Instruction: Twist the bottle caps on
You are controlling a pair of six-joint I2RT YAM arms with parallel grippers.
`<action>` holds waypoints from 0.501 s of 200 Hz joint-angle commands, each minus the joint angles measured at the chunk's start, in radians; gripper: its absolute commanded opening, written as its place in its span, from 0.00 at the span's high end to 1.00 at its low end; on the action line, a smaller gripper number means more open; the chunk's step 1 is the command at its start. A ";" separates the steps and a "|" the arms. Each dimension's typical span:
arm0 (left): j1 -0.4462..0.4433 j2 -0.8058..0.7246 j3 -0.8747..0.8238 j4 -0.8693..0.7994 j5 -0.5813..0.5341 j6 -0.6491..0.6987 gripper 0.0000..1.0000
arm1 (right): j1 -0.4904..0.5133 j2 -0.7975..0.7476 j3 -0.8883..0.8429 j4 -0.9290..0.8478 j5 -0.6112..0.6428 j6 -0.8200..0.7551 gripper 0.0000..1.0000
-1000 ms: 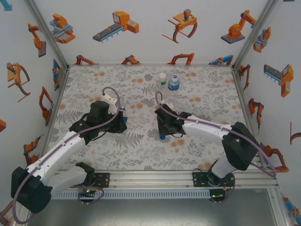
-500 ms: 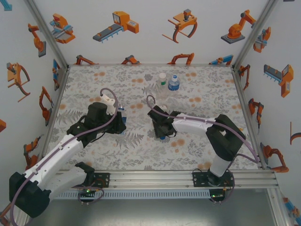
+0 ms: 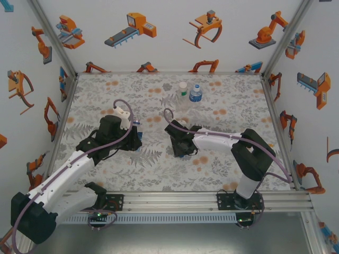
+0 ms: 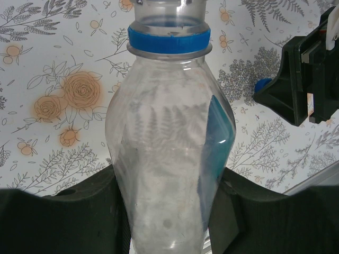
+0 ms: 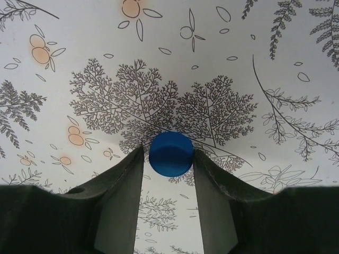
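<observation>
1. Right arm has drawn in toward the left since a second ago. The left arm has barely shifted.
2. Right gripper (image 5: 169,159): jaws part open around a blue cap (image 5: 170,154), which is between the two fingertips but not yet gripped. The cap lies on the floral table (image 3: 233,106).
3. Left gripper (image 3: 136,133): clamped on a clear bottle (image 4: 169,137), with a finger on either side of the lower body. The bottle runs straight out from the fingers and its mouth is open, with no cap on it.
4. A blue ring (image 4: 168,41) sits round the neck just under the thread.
5. A blue label (image 4: 216,159) on that bottle is seen edge-on through the plastic. No writing can be read.
6. From the left wrist, the right gripper and its cap sit off to the right of the bottle's shoulder, near it but apart.
7. Two more bottles stand upright, well beyond the right gripper toward the far edge. One has a green band. Just beside it, the other has a blue band (image 3: 196,94) with print too small to read.
</observation>
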 commanded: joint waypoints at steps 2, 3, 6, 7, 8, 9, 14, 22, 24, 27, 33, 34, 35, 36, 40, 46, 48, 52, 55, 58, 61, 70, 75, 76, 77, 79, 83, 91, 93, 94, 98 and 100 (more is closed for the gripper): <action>0.005 0.003 -0.002 0.021 0.012 -0.007 0.90 | 0.009 0.006 0.035 -0.038 0.001 0.015 0.58; 0.004 0.003 -0.002 0.022 0.012 -0.007 0.90 | 0.009 0.006 0.035 -0.038 0.001 0.015 0.58; 0.005 0.003 -0.002 0.022 0.012 -0.008 0.90 | 0.010 0.005 0.035 -0.037 0.000 0.015 0.58; 0.005 0.004 -0.002 0.021 0.012 -0.007 0.90 | 0.010 0.006 0.035 -0.037 0.000 0.015 0.58; 0.005 0.004 -0.002 0.022 0.012 -0.008 0.90 | 0.011 0.006 0.035 -0.037 0.000 0.015 0.58; 0.005 0.004 -0.002 0.022 0.012 -0.009 0.90 | 0.011 0.006 0.034 -0.037 0.001 0.015 0.58; 0.005 0.005 -0.002 0.023 0.013 -0.009 0.90 | 0.011 0.006 0.035 -0.035 0.001 0.014 0.58; 0.004 0.006 -0.002 0.024 0.012 -0.009 0.90 | 0.012 0.006 0.034 -0.033 0.003 0.013 0.59; 0.004 0.007 -0.002 0.023 0.013 -0.008 0.90 | 0.011 0.006 0.033 -0.032 0.003 0.012 0.59; 0.005 0.007 -0.001 0.022 0.013 -0.009 0.90 | 0.012 0.007 0.033 -0.031 0.005 0.012 0.59; 0.004 0.008 -0.001 0.022 0.013 -0.008 0.90 | 0.012 0.007 0.035 -0.031 0.007 0.011 0.59; 0.005 0.008 0.000 0.021 0.013 -0.008 0.90 | 0.011 0.008 0.035 -0.031 0.007 0.011 0.59; 0.005 0.009 0.001 0.022 0.012 -0.008 0.90 | 0.012 0.009 0.035 -0.031 0.007 0.011 0.59; 0.005 0.009 0.002 0.022 0.013 -0.009 0.90 | 0.011 0.008 0.036 -0.031 0.008 0.011 0.60; 0.005 0.009 0.002 0.021 0.013 -0.008 0.90 | 0.012 0.011 0.036 -0.032 0.009 0.011 0.60; 0.005 0.009 0.002 0.022 0.012 -0.009 0.90 | 0.012 0.012 0.035 -0.031 0.010 0.011 0.60; 0.004 0.009 0.001 0.022 0.012 -0.009 0.90 | 0.012 0.012 0.036 -0.031 0.011 0.010 0.60; 0.004 0.009 0.002 0.024 0.011 -0.009 0.90 | 0.012 0.011 0.035 -0.029 0.012 0.011 0.60; 0.005 0.009 0.001 0.025 0.012 -0.009 0.90 | 0.012 0.011 0.035 -0.028 0.011 0.010 0.60; 0.004 0.010 0.001 0.025 0.012 -0.009 0.90 | 0.012 0.012 0.033 -0.026 0.012 0.010 0.60; 0.004 0.010 0.002 0.025 0.012 -0.010 0.90 | 0.012 0.013 0.032 -0.024 0.012 0.010 0.60; 0.004 0.013 0.006 0.021 0.013 -0.007 0.90 | 0.011 0.013 0.032 -0.021 0.013 0.011 0.61; 0.004 0.015 0.010 0.019 0.012 -0.008 0.90 | 0.012 0.014 0.033 -0.021 0.015 0.011 0.61; 0.005 0.016 0.011 0.017 0.012 -0.008 0.90 | 0.012 0.014 0.033 -0.021 0.015 0.011 0.61; 0.005 0.015 0.011 0.017 0.012 -0.008 0.90 | 0.012 0.014 0.033 -0.021 0.016 0.011 0.61; 0.005 0.016 0.012 0.015 0.012 -0.008 0.90 | 0.012 0.014 0.033 -0.021 0.017 0.011 0.61; 0.004 0.016 0.013 0.015 0.011 -0.007 0.90 | 0.012 0.014 0.031 -0.020 0.017 0.011 0.61; 0.004 0.016 0.012 0.020 0.013 -0.008 0.90 | 0.012 0.013 0.028 -0.016 0.021 0.011 0.61; 0.005 0.016 0.012 0.020 0.013 -0.007 0.90 | 0.012 0.014 0.027 -0.014 0.022 0.011 0.61; 0.005 0.016 0.012 0.021 0.014 -0.006 0.90 | 0.012 0.014 0.028 -0.014 0.022 0.011 0.61; 0.005 0.016 0.013 0.021 0.015 -0.007 0.90 | 0.012 0.015 0.026 -0.011 0.023 0.010 0.61; 0.005 0.016 0.013 0.020 0.015 -0.007 0.90 | 0.012 0.015 0.026 -0.011 0.023 0.009 0.61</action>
